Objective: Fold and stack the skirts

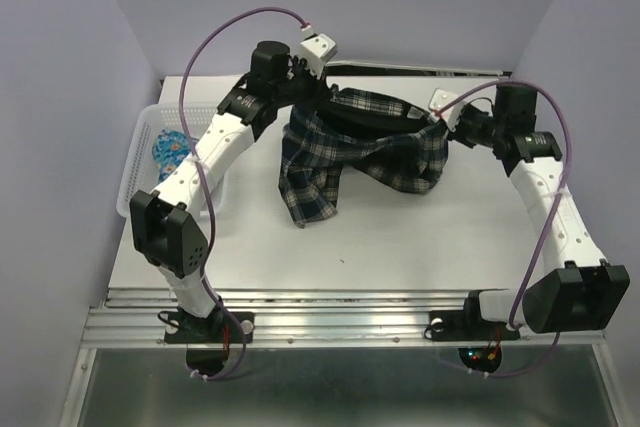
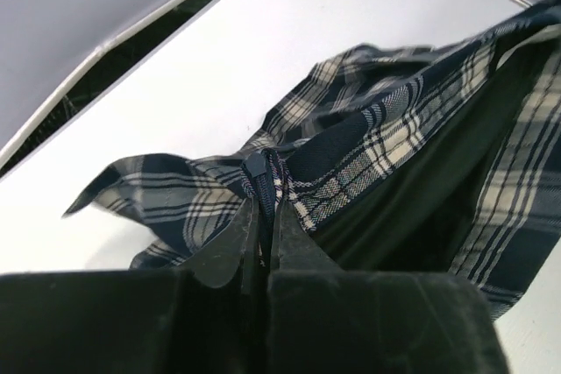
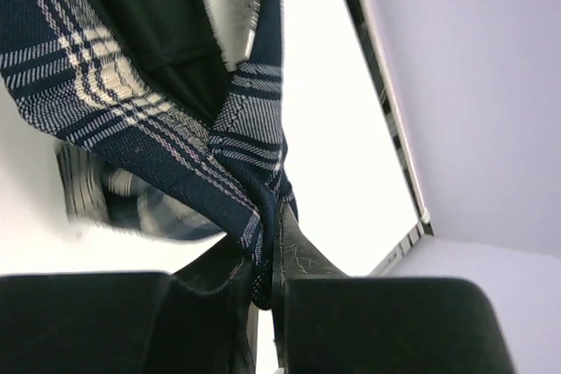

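Observation:
The plaid skirt (image 1: 350, 147) hangs stretched between my two grippers above the back of the table, its lower folds drooping toward the table. My left gripper (image 1: 312, 97) is shut on its left waist edge; in the left wrist view the gripper (image 2: 263, 216) pinches the cloth by the zipper, with the plaid skirt (image 2: 394, 146) spreading right. My right gripper (image 1: 445, 119) is shut on the right edge; in the right wrist view the gripper (image 3: 267, 234) clamps a bunched fold of the plaid skirt (image 3: 131, 120). The blue floral skirt (image 1: 170, 150) lies in the basket.
A white lattice basket (image 1: 140, 152) stands at the table's left edge, under my left arm. The table's back edge (image 1: 400, 74) meets the wall just behind the grippers. Walls close in on left and right.

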Robot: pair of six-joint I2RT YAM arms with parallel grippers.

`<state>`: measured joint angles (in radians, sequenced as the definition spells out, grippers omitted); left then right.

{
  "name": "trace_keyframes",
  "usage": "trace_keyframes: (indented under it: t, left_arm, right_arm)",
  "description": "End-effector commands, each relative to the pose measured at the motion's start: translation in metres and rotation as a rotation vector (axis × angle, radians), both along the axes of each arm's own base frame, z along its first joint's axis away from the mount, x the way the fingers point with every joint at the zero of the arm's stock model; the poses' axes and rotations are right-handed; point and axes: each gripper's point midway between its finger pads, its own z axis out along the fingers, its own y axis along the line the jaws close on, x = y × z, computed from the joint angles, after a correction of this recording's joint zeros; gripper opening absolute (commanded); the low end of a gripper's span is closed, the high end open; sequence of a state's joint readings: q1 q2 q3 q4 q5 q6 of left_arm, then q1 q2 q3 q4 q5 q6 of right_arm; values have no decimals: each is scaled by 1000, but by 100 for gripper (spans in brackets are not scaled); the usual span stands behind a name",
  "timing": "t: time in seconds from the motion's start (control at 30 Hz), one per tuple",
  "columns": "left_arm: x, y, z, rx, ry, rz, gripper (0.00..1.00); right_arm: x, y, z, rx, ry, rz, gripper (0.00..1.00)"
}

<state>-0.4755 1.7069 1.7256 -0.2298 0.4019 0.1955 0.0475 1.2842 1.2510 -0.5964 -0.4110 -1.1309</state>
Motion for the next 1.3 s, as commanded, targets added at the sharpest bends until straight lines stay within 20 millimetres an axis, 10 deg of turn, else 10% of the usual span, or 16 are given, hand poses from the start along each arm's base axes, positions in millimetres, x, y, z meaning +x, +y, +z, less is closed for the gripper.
trace_keyframes:
  t: [0.0,0.2,0.4,0.47,0.5,0.57,0.6,0.77,0.8,0.93,0.97,1.07,1.1,1.17,1.2,1.27]
  left_arm:
    - [13,79,48,42,-160,214,0]
    - [-3,79,30,60,-78,183,0]
    - [71,99,47,5,-158,428,0]
    - [93,105,107,-82,-262,484,0]
    - [113,100,93,-73,-228,490,0]
    - [126,100,128,-133,-286,483,0]
    - [128,99,169,-202,-371,480,0]
    - [102,102,229,-280,-555,428,0]
    - [74,111,266,-315,-653,424,0]
    - [43,108,228,-252,-601,349,0]
    - [45,101,182,-208,-512,311,0]
    - [10,92,142,-147,-452,184,0]
    - [5,87,89,-90,-360,139,6]
    - [-27,77,50,-37,-284,22,69]
    - [-46,79,11,7,-203,-11,98]
    - [-68,80,-17,29,-150,-54,99]
  right_arm:
    - [-3,-43,28,93,29,-204,1]
    - [5,-27,43,234,42,-198,1]
    - [87,-40,73,374,-62,-343,1]
    - [124,-50,97,421,-128,-411,1]
    - [136,-53,108,434,-156,-423,1]
    - [161,-59,119,452,-186,-453,1]
    - [164,-59,157,475,-266,-442,1]
    - [147,-52,218,464,-398,-353,1]
    - [132,-50,224,449,-428,-334,1]
    - [79,-36,227,336,-511,-194,1]
    - [75,-28,187,275,-451,-133,1]
    - [45,-22,129,135,-388,-38,1]
    - [39,-22,111,77,-364,-7,3]
    - [7,-23,39,-23,-193,48,52]
    - [-7,-26,14,-91,-149,82,99]
    - [-25,-35,-16,-142,-110,50,100]
